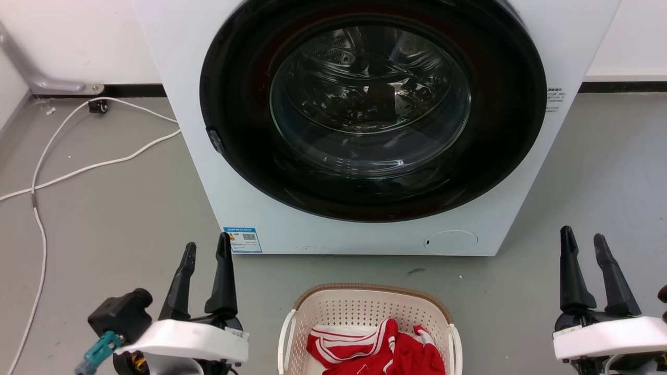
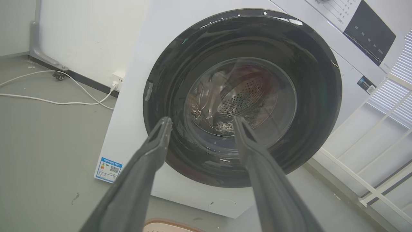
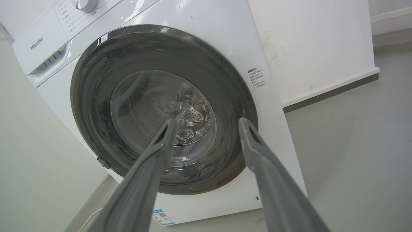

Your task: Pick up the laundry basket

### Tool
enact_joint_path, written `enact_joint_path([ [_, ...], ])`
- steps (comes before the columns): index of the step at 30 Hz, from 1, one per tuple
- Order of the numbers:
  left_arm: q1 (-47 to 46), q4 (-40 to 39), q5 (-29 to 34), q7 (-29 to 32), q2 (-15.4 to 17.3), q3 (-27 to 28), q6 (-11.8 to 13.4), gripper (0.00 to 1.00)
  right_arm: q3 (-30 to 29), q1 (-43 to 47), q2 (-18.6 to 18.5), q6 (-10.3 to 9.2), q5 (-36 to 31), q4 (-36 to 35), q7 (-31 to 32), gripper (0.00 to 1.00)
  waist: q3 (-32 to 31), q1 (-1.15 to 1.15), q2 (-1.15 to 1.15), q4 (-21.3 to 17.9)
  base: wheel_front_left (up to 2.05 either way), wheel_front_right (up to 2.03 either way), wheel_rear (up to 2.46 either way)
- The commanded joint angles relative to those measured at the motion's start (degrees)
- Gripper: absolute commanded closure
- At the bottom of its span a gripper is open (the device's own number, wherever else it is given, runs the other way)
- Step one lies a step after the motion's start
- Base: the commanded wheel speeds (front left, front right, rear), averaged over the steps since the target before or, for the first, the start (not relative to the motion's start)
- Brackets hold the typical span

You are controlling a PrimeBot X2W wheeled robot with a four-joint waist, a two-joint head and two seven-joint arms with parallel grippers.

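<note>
The laundry basket [image 1: 371, 288] sits on the gray floor [image 1: 104, 219] just in front of the washing machine [image 1: 333, 237], with red clothes [image 1: 375, 350] inside. It lies between the two arms, so each one could reach a white side handle. The left pincer [image 1: 207, 241] and the right pincer [image 1: 582, 234] each have their fingers a little apart and hold nothing, so I think the pick-up has not begun.

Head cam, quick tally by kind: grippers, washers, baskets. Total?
Grippers: 2 (left gripper, right gripper)
Washing machine: 1
Laundry basket: 1
Total: 4
</note>
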Motion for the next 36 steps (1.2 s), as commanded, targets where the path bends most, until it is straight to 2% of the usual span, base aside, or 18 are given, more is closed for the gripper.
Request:
enact_joint_path([
  [1,0.41,-0.54,3.01,-0.69,0.28,-0.69,0.40,0.00,0.25,0.32,-0.24,0.00,-2.66,-0.61,-0.71,0.00,-0.06,0.00,0.00,-0.06,0.00,0.00,0.00],
  [9,0.28,-0.51,9.70,-1.71,2.05,-4.01,2.25,0.00,0.18,1.35,-0.25,0.00,-7.41,0.38,-1.79,0.00,-0.20,0.00,0.00,-0.13,0.00,0.00,0.00],
  [11,0.24,-0.26,11.74,-2.20,2.80,-5.82,3.36,0.00,-0.02,1.43,-0.24,0.00,-9.21,1.13,-2.21,0.00,-0.23,0.00,0.00,-0.12,0.00,0.00,0.00],
  [25,0.33,0.45,18.28,-3.98,5.68,-11.61,7.69,0.00,0.41,2.70,-0.25,0.00,-15.86,2.22,-3.35,0.00,-0.49,0.00,0.00,0.04,0.00,0.00,0.00],
  [36,0.81,1.28,22.78,-5.25,6.89,-14.82,9.36,0.00,0.72,3.46,-0.25,-0.01,-22.45,1.21,-4.62,0.00,-0.67,0.00,0.00,0.02,0.00,0.00,0.00],
])
